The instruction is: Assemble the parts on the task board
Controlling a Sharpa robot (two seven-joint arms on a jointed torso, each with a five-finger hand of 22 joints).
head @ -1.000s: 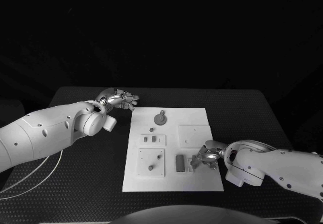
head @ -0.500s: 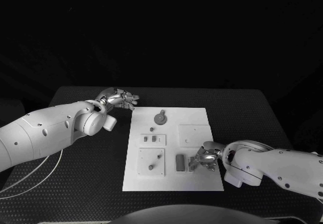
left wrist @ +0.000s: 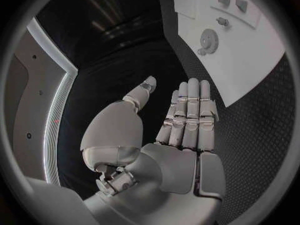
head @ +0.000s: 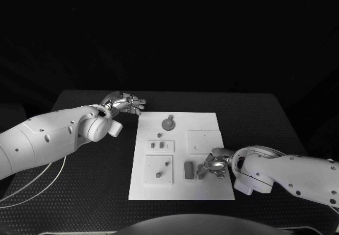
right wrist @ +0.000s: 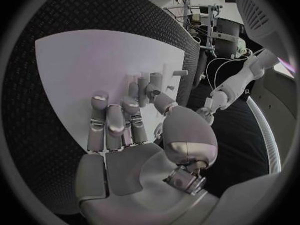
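The white task board lies mid-table. On it are a round toothed part, two small pieces in a plate, a peg in a square plate and a dark oblong block. My right hand hovers over the board just right of that block, fingers curled down. In the right wrist view its thumb and fingertips meet near small upright pieces; whether they pinch one is unclear. My left hand hovers off the board's far left corner, holding nothing, with straight fingers.
A blank square plate sits on the board's right half. The black table surrounds the board, with room on both sides. A thin white cable loops over the table's left side, under my left arm.
My right hand has shifted slightly left and toward the near edge, closer to the dark block. The left hand and the parts away from my right hand have not moved.
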